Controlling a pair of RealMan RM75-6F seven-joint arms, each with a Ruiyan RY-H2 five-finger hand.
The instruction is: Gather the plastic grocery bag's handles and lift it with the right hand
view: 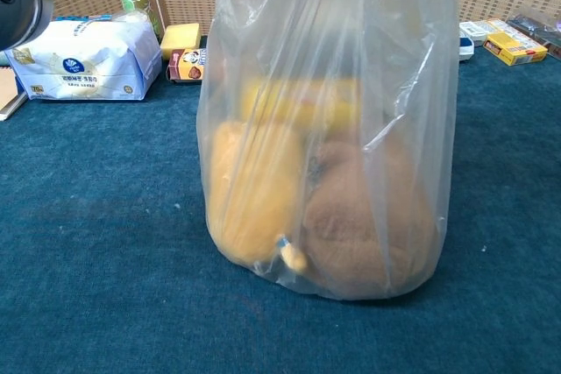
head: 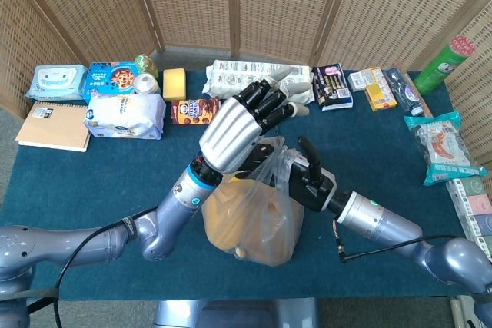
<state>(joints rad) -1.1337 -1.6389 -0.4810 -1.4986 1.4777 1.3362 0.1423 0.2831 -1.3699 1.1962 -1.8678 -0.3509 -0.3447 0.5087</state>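
The clear plastic grocery bag (head: 254,220) stands mid-table on the blue cloth, holding yellow and brown bread-like items. In the chest view the bag (view: 329,129) fills the frame, its sides drawn up taut and its bottom still touching the cloth. My right hand (head: 305,178), black, comes in from the right and grips the bunched handles (head: 275,160) at the bag's top. Just above and left of the handles hovers my left hand (head: 238,124), silver-backed, fingers stretched out and apart, holding nothing. Neither hand shows in the chest view.
Groceries line the back edge: a white soft pack (head: 124,115), a cookie box (head: 194,110), a long white package (head: 257,78), small boxes (head: 373,86). A green tube (head: 442,67) and snack packs (head: 442,147) sit at the right, a notebook (head: 52,126) at the left.
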